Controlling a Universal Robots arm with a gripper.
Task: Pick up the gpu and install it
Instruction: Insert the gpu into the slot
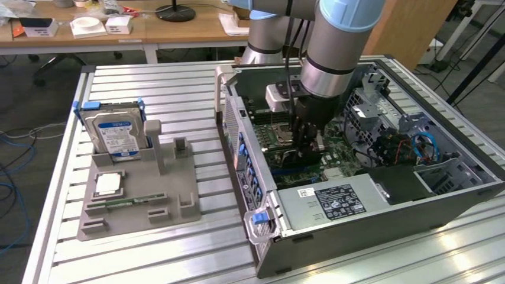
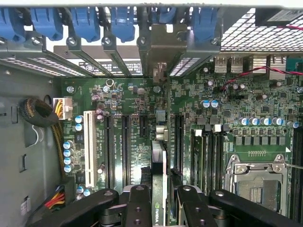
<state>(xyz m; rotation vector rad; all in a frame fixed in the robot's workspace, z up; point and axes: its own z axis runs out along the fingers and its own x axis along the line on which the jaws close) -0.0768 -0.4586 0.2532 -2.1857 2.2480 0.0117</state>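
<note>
Grey-and-blue robot arm (image 1: pixel 335 41) reaching straight down into open black computer case (image 1: pixel 442 195). Black two-finger gripper (image 2: pixel 161 201) clamping thin green gpu card (image 2: pixel 160 156) edge-on, long axis running toward silver rear bracket slots (image 2: pixel 161 45), over green motherboard (image 2: pixel 128 118).

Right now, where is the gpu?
The gpu is clamped edge-on in the gripper, inside the open computer case on the exterior view's right, directly above the motherboard's black expansion slots.
</note>
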